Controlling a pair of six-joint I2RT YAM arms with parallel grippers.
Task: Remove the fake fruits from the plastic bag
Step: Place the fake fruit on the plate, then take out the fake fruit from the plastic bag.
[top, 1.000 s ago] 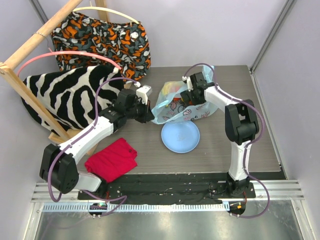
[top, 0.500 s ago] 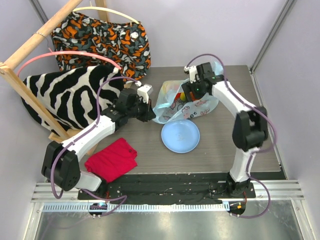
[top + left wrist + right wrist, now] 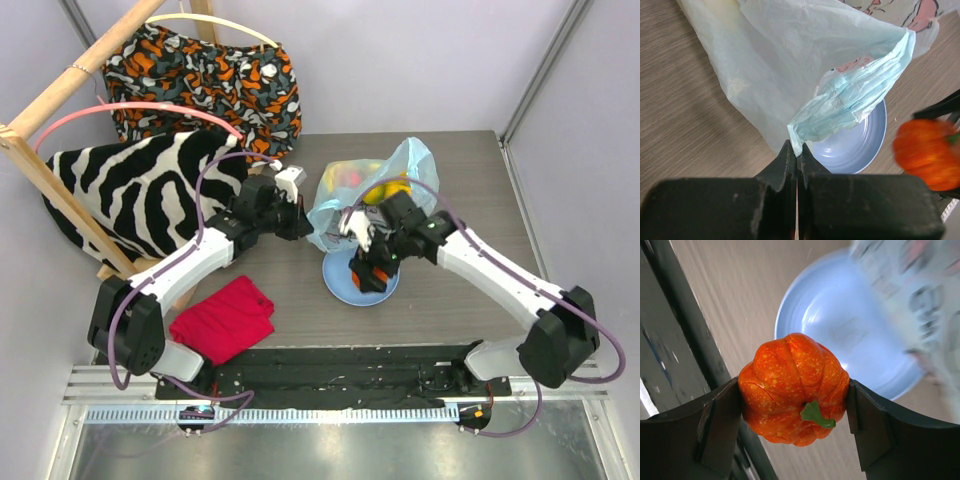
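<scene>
Above the light-blue plate (image 3: 840, 325), the right gripper (image 3: 796, 410) clamped the ribbed orange fruit (image 3: 790, 375) between its fingers (image 3: 715, 420); beside the plate, the left gripper (image 3: 796, 152) pinched the plastic bag (image 3: 790, 65) by its edge.

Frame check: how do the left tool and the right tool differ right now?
The left tool has its jaws pressed together, pinching a thin fold of the plastic bag; the right tool has its jaws spread wide around the ribbed orange fruit. The left tool sits at the bag's edge; the right tool hangs above the blue plate. Both are gripping something.
</scene>
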